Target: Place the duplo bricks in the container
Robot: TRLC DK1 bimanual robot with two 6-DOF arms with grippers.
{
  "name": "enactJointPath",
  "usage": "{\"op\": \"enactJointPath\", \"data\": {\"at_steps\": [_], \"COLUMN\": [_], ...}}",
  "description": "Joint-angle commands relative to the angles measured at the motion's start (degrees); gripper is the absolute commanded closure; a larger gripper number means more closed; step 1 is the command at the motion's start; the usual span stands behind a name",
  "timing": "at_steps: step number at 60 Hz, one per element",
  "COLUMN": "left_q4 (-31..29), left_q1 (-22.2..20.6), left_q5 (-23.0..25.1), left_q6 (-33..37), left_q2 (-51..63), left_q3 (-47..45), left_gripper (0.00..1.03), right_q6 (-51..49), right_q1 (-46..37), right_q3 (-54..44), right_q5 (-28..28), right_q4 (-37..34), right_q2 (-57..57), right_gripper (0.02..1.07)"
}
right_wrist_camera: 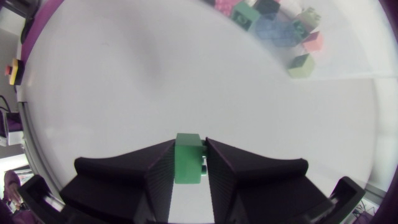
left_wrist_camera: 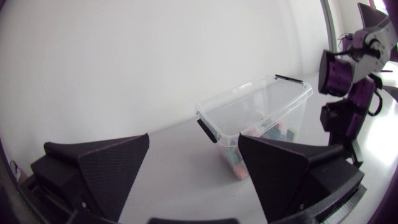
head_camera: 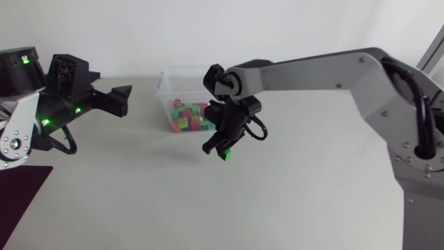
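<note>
A green brick [right_wrist_camera: 188,160] is shown clamped in the right gripper [head_camera: 223,147] above the table [head_camera: 139,198], just short of the container [head_camera: 166,75], where many bricks [head_camera: 189,118] are already gathered; the left gripper [head_camera: 123,97] is held spread and empty.

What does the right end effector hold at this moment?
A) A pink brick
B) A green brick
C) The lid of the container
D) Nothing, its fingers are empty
B: in the right wrist view, a green brick is clamped from two sides between the fingers of the right end effector.
</note>
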Motion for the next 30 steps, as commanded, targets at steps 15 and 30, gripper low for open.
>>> {"op": "enactJointPath", "data": {"at_steps": [15, 30], "left_q4": [3.1, 3.1], "left_q1": [1.3, 2.7], "left_q5": [-0.4, -0.4], "left_q6": [-3.8, -4.3], "left_q2": [-6.5, -10.4], "left_q3": [-8.2, -13.0], "left_gripper": [0.04, 0.04], "right_q6": [0.9, 1.3], "right_q1": [-1.8, -2.3], "right_q3": [5.6, 10.7], "right_q5": [2.5, 4.6], "right_q4": [-1.2, -1.1], "right_q2": [-6.6, -7.6], "right_gripper": [0.97, 0.97]}}
